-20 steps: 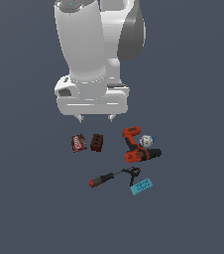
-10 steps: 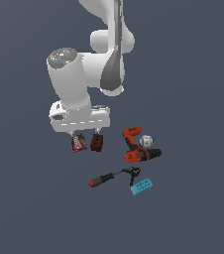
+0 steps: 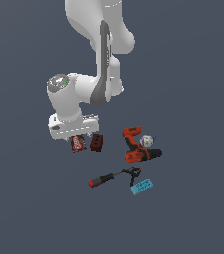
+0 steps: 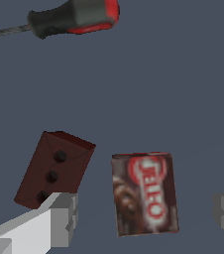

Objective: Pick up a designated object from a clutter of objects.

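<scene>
The designated red-brown box with a white and red label lies flat, partly under my hand in the exterior view. In the wrist view the box lies between my two fingertips, which stand apart on either side of it and do not touch it. My gripper is open and low over the box; it also shows in the exterior view. The plain dark red studded block lies right beside the box, also seen in the wrist view, close to one finger.
An orange-black power drill and a white ball-like item lie at the exterior view's right. A red-handled screwdriver and a light blue card lie nearer the front. The screwdriver handle shows in the wrist view.
My hand has moved down and toward the exterior view's left, coming low over the red-brown box. The objects have not moved.
</scene>
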`<state>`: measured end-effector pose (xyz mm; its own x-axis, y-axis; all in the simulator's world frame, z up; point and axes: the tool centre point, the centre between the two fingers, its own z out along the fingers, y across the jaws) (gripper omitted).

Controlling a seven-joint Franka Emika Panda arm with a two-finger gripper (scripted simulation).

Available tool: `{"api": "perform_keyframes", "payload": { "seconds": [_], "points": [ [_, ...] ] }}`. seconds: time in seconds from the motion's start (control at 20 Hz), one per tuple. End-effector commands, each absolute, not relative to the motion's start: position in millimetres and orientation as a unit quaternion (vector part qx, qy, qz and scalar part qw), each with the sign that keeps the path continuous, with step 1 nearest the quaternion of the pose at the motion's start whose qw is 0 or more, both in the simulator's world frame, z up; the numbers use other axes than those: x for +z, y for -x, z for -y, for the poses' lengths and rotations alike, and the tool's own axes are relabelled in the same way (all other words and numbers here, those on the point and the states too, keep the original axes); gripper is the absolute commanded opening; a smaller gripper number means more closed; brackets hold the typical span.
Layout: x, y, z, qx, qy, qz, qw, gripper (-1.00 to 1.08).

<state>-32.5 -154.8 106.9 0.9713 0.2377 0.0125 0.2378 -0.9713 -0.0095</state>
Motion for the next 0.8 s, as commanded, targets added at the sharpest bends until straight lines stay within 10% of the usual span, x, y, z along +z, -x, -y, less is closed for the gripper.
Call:
{"api": "perform_keyframes", "payload": {
  "seconds": [0.0,0.75],
  "points": [
    [92.4,40.6,163.1,-0.004,0.991,0.131,0.004,1.0],
    [64.1,57.7,177.6,0.0,0.989,0.15,0.0,1.0]
  ]
}}
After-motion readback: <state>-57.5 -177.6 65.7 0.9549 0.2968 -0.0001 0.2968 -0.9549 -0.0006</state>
